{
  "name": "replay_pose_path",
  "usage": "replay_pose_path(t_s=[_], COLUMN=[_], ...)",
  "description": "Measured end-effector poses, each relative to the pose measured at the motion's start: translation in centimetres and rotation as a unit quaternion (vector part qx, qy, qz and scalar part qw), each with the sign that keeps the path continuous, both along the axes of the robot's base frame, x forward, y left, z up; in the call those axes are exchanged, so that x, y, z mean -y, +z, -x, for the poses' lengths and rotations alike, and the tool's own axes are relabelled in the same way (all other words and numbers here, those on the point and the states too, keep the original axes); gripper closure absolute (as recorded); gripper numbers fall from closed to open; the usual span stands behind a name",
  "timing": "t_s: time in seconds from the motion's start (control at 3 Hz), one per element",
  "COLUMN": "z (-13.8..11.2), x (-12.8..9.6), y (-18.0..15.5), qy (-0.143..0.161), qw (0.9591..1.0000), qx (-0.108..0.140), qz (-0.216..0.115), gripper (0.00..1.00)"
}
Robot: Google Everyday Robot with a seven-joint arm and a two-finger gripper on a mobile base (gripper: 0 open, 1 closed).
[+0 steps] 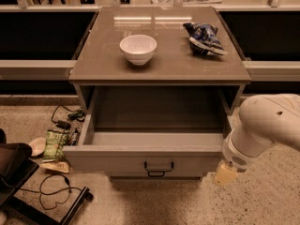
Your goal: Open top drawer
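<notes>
The wide grey top drawer (117, 161) stands far out at 6 o'clock. At 4 o'clock our pale gripper (226, 173) hangs by its right corner; we cannot tell its state. A careless arm swing could bump the drawer shut.

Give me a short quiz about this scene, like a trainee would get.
1. True or false: the top drawer is pulled out.
2. What sits left of the blue bag on the cabinet top? A) white bowl B) mug C) plate
3. Fill in: the end effector hangs by the drawer's front ___ corner, as pictured.

Key: 1 true; 2 A; 3 right.
</notes>
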State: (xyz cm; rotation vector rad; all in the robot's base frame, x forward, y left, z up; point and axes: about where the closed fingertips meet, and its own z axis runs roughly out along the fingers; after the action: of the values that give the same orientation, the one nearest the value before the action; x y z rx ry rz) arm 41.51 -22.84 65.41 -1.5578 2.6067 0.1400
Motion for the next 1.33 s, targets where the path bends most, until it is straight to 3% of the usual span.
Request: replay_pose_path(t_s=[0.67, 1.0, 1.33], z=[0.5, 0.5, 0.5], x=[0.0, 0.0, 0.0], y=[0.6, 1.0, 1.2], qy=[-0.002, -0.002, -0.002], qw=[1.0, 1.0, 1.0], qx=[-0.007, -0.007, -0.007], qz=[-0.002, -0.002, -0.002], gripper=[0.87, 1.0, 1.0])
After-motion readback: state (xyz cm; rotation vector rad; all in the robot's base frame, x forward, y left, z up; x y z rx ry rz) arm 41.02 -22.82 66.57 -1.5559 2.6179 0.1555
